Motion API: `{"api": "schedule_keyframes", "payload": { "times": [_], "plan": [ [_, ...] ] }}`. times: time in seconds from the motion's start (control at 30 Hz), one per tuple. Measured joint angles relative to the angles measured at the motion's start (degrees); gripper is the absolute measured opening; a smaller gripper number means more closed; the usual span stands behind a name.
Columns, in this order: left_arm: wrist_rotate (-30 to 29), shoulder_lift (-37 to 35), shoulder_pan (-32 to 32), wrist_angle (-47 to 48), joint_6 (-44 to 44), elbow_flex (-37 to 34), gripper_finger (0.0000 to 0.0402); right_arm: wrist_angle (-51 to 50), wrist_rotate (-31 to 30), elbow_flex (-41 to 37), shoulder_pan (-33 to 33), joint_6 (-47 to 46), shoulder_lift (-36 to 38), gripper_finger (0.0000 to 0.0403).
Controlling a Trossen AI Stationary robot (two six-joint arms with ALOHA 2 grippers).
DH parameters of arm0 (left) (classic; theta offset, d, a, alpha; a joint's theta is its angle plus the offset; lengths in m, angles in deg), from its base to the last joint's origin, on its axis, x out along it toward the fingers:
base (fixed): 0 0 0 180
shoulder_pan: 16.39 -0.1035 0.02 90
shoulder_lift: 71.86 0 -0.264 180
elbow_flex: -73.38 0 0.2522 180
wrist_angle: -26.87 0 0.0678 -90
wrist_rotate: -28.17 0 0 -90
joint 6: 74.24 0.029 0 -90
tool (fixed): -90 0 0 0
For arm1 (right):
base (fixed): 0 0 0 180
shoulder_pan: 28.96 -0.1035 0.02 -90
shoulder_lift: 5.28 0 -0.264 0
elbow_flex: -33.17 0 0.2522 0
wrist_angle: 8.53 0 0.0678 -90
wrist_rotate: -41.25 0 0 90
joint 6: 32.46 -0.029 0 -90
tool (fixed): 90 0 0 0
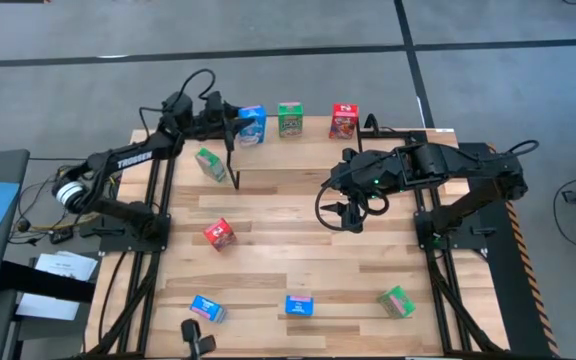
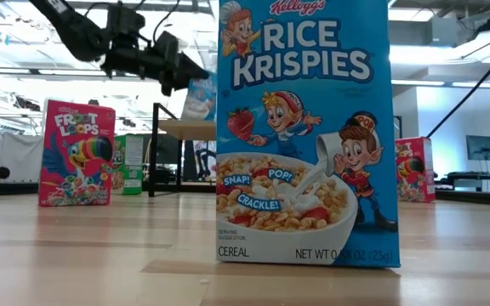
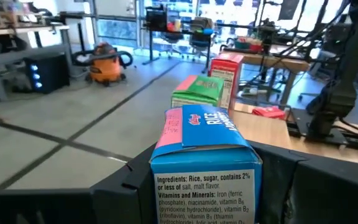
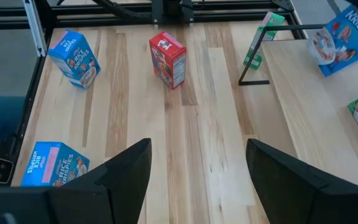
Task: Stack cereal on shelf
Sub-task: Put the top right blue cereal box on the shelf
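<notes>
Blue cereal box (image 1: 252, 126) clamped tight in left gripper (image 1: 236, 126), over the far-left end of shelf (image 1: 338, 150). Right gripper (image 1: 349, 212) hangs mid-table, fingers apart, empty.

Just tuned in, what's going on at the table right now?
The left gripper is shut on a blue cereal box, holding it at the shelf, where a green box and a red box already stand. The right gripper hangs open over the middle of the table, holding nothing. Other boxes are scattered on the tabletop.
</notes>
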Motion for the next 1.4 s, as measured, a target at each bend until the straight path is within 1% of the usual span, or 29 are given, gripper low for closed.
{"api": "schedule_keyframes", "payload": {
  "times": [0.1,0.23,0.3,0.4,0.63,0.8,1.23,1.4],
  "plan": [
    [1.82,3.29,-0.89,-3.04,-1.09,0.02,0.0167,0.02,0.00,0.00,0.00,0.00,0.00,0.0286],
    [4.02,5.86,-2.15,-7.33,-2.92,0.11,0.0167,0.00,0.00,0.00,0.00,0.01,-0.02,0.0286],
    [4.77,6.00,-2.73,-8.02,-3.06,0.11,0.0167,-0.06,0.00,0.00,0.00,0.01,-0.02,0.0286],
    [4.87,6.00,-3.48,-8.16,-1.21,0.11,0.0167,-0.31,0.00,0.00,0.00,0.01,-0.02,0.0286],
    [4.79,6.09,-5.70,-8.84,-0.54,0.07,0.0167,-0.29,0.00,0.00,0.00,0.01,-0.02,0.0286],
    [6.14,6.09,-5.85,-8.84,-0.26,0.07,0.0167,-0.29,0.00,0.00,0.00,0.01,-0.02,0.0286],
    [5.81,6.09,-5.85,-8.77,-0.35,0.07,0.0167,-0.29,0.02,0.00,0.00,0.01,-0.02,0.0286],
    [5.70,6.09,-5.85,-8.65,-1.29,0.07,0.0177,-0.29,0.02,0.00,0.00,0.04,-0.02,0.0286]
  ]
}}
